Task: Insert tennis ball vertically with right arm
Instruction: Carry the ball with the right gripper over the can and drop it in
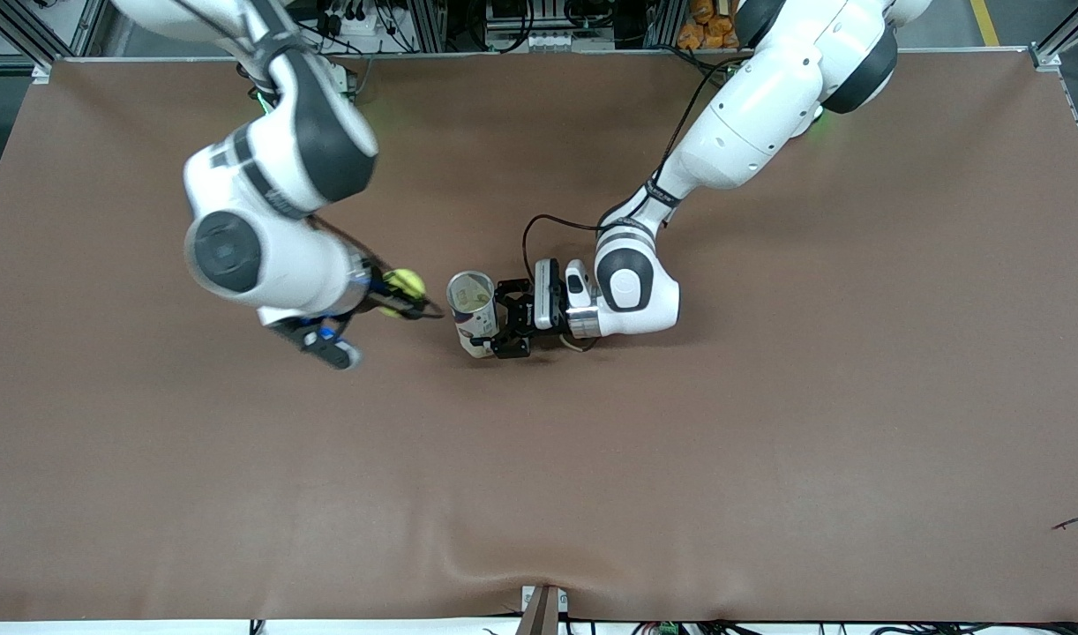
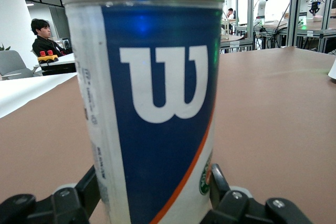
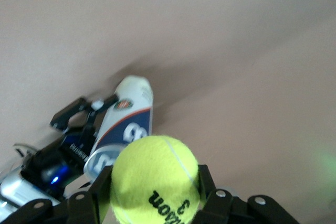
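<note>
1. Right pincer (image 1: 413,304) was clamped on the fuzzy yellow-green tennis ball (image 1: 405,284), over the brown surface (image 1: 768,441) beside the can.
2. Left pincer (image 1: 495,326) gripped the upright blue-white cylindrical ball can (image 1: 471,304) low on its wall.
3. Ball looked light, springy, grippy — held across its middle.

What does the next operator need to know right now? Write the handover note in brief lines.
Left gripper: clamped on the Wilson tennis ball can, holding it upright on the table, mouth open.
Right gripper: shut on the tennis ball, in the air beside the can toward the right arm's end, not yet over the mouth.
Done: ball picked up, can steadied.
Left: carry the ball over the opening, lower it in, release.
</note>
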### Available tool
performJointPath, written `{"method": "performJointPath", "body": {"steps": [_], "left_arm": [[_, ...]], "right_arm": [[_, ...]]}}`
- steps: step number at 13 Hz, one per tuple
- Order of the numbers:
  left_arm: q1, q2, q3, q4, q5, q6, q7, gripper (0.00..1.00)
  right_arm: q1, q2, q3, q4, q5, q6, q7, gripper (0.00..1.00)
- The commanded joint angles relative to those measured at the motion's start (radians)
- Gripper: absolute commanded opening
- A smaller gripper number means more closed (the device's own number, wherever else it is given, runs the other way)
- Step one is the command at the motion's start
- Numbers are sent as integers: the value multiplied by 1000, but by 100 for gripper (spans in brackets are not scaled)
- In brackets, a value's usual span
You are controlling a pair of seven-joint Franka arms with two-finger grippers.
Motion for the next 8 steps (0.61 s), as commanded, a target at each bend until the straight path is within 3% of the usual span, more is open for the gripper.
{"method": "performJointPath", "body": {"steps": [1,8], "left_arm": [[-4,0,-2,2,-14,-12,23,84],[-4,3,-2,3,-14,-11,19,84]], "right_arm": [[62,33,-14,32,18,7,80,62],[121,115,-16,31,-6,111,158,63]]}}
